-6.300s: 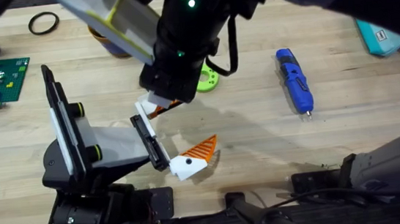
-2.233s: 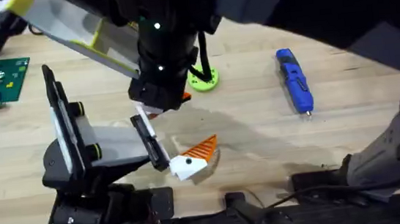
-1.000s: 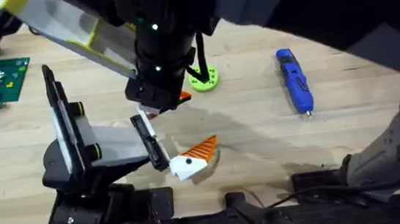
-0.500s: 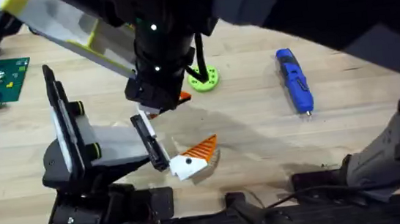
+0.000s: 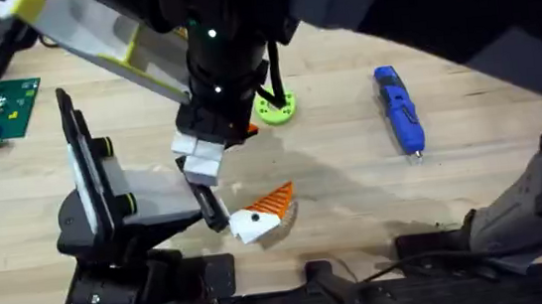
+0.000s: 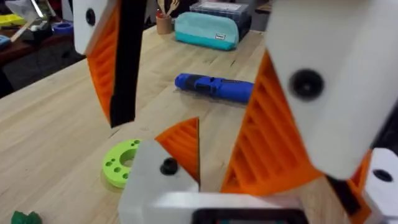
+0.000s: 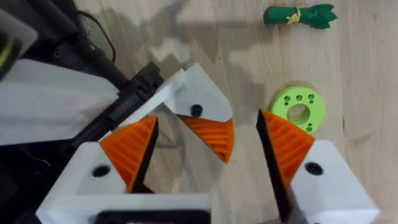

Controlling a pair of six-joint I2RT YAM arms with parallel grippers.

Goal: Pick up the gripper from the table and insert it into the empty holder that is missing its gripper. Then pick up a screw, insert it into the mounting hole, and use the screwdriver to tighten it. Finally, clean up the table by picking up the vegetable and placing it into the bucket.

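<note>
Gripper atop holder

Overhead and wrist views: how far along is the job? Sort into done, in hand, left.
Done, apparently: the finger piece sits against the holder. In hand: the right gripper stands open around it; whether it is fully seated I cannot tell. Left: the screw step, since the blue screwdriver lies on the table, and the green vegetable, also on it.
</note>
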